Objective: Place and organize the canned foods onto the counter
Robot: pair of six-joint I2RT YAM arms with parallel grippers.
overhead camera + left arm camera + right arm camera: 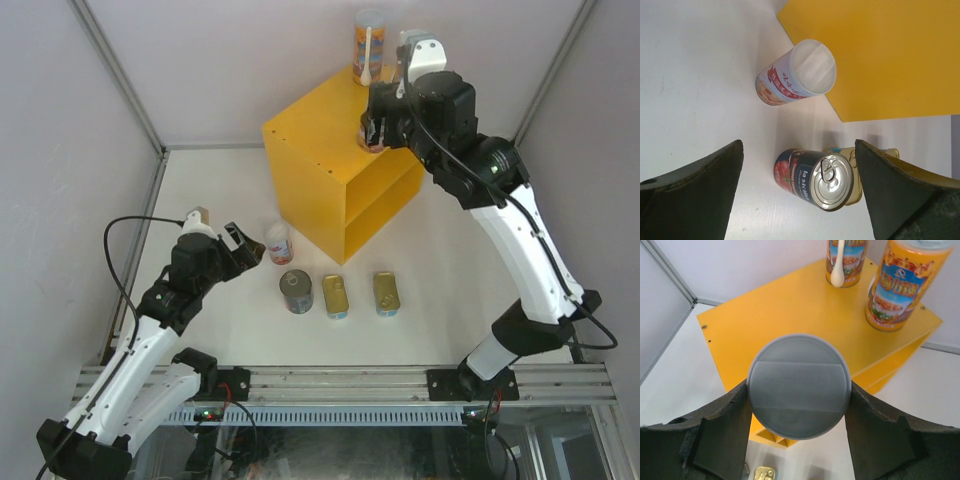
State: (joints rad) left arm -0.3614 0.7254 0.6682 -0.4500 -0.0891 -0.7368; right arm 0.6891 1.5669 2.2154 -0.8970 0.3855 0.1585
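Held can point(798, 385): lid blurred, body hidden. Flat tin point(887, 152) mostly behind dark tin point(815, 177), at its 2 o'clock. Orange can point(900, 285) cropped, 12 o'clock.

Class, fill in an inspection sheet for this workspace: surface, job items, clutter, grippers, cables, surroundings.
Surface: white table, no spills seen.
Job's things: yellow shelf unit with two tall cans on top; on the table a white-lidded can, a dark round tin and two flat gold tins.
Clutter: nothing seen.
Grippers: left gripper open, holding nothing; right gripper shut on a grey-lidded can over the shelf unit's top.
Cables: a black cable loops off the left arm; another follows the right arm.
Surroundings: grey wall panels, metal rail at the near edge.
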